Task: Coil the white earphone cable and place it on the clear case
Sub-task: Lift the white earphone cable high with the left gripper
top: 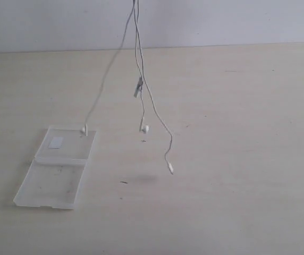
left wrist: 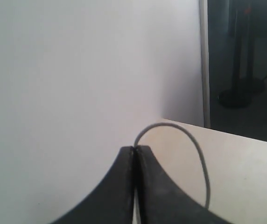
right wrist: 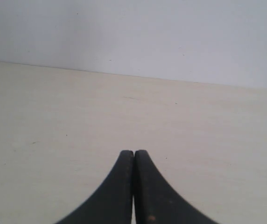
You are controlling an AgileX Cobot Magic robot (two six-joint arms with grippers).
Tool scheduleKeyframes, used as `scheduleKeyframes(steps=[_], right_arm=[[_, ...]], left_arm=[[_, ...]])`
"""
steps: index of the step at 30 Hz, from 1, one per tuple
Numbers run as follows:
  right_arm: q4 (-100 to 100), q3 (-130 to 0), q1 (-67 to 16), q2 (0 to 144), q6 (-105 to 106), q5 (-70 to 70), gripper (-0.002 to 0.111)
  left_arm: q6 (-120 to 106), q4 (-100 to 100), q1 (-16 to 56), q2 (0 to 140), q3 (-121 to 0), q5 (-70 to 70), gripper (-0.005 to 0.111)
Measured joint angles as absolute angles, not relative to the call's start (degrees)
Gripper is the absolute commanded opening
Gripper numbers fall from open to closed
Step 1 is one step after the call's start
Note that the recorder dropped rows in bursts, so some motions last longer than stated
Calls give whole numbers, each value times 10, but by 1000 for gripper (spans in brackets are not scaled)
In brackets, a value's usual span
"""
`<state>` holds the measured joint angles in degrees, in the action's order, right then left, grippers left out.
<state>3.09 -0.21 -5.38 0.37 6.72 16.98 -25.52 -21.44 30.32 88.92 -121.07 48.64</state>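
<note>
Here, the left gripper (left wrist: 134, 148) is seen with its jaws pressed fully together, and the white earphone cable (left wrist: 190, 138) is pinched between the tips; a thin loop of it arches out from the pinch and drops back down beside one finger. The right gripper (right wrist: 133, 151) is likewise closed tight, and nothing is held in it; only the bare table (right wrist: 54, 116) is seen beyond it.

In the exterior view neither gripper is visible. The white earphone cable (top: 137, 48) is seen hanging in several strands from above the top edge of the frame. One strand slants down to the clear case (top: 56, 175), and its earbud (top: 84, 129) is at the far right corner of the half that bears the white sticker (top: 56, 142); whether the earbud rests on the case cannot be told. The second earbud (top: 144, 127) hangs to the right of the case, clear of it, with the inline piece (top: 138, 86) higher on the same strand. The plug (top: 170, 169) dangles farther still from the case. The case is laid open and flat on the table (top: 237, 159), its two halves joined at the hinge.
</note>
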Motion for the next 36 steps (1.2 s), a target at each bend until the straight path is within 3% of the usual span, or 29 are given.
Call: scheduleKeyframes(steps=[17, 36], right_arm=[[23, -2, -54, 4, 72, 168, 0], [193, -2, -54, 4, -100, -118, 0]], left_arm=[[-251, -214, 303, 889, -1211, 477, 0], [-251, -214, 303, 886, -1211, 447, 0]])
